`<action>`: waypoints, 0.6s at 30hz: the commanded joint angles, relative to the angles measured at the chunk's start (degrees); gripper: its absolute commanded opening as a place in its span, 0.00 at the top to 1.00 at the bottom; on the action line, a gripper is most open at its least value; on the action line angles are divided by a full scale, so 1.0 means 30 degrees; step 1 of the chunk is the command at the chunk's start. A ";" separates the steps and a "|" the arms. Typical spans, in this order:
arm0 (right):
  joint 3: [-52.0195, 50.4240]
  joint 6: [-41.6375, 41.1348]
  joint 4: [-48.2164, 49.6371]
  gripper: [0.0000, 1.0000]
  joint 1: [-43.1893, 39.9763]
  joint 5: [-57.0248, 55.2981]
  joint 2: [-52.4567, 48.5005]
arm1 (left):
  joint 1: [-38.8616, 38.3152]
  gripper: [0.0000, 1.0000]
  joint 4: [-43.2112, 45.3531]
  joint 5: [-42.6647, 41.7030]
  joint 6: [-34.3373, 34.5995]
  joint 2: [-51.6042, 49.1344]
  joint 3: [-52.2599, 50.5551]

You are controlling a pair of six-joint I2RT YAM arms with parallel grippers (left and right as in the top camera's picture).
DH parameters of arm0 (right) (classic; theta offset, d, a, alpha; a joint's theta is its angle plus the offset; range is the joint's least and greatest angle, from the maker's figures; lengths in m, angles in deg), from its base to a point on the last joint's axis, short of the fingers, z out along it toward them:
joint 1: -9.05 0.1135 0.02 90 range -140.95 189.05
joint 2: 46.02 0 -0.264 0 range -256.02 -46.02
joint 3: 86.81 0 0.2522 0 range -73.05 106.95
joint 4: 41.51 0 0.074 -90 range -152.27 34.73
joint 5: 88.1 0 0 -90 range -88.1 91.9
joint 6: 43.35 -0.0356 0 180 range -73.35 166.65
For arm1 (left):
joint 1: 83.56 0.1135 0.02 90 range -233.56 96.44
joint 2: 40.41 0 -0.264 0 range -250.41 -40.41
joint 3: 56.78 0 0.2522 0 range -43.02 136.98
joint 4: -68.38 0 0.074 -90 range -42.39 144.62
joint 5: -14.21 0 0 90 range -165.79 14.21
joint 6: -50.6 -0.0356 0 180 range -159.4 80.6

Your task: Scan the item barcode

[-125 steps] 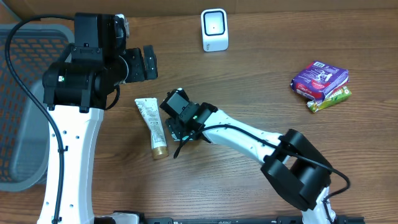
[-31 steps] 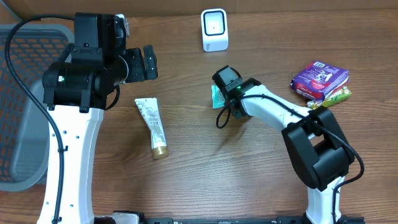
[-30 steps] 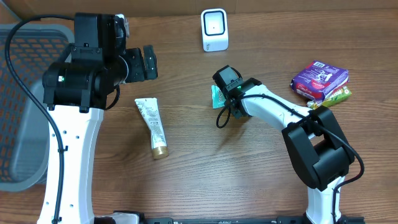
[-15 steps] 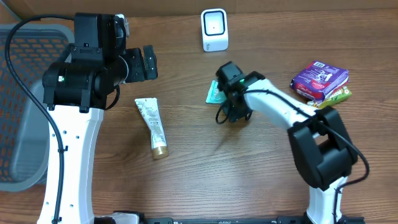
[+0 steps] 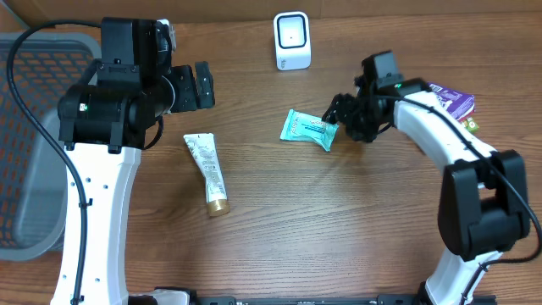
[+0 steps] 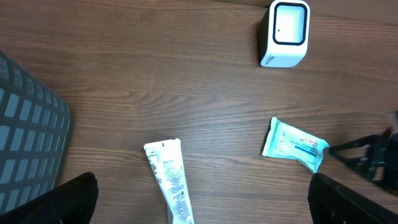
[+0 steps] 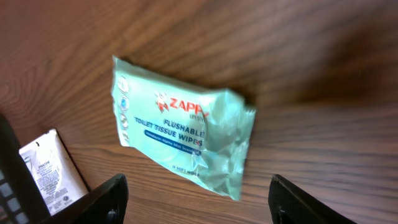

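Right end effector [image 7: 198, 183] gapes empty; only its wrist view reads the wipes pack [image 7: 180, 140] label.

L arm [image 5: 95, 203] | R arm [image 5: 434, 135]: wht links, blk joints+cables | R hand [image 5: 340, 114] blk

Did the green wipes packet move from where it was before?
Yes. The wipes packet moved right, farther from the tube, and now lies in front of the white scanner.

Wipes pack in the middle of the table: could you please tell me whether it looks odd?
The wipes pack lies loose and skewed on the table, its wrapper crumpled at the end nearest the right gripper, whose fingers stand open, not gripping it.
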 commanded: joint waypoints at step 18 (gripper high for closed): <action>-0.3971 -0.7424 0.6863 0.68 0.1188 -0.0561 -0.1253 | -0.0015 0.00 0.0066 -0.0131 -0.0248 -0.0102 0.0270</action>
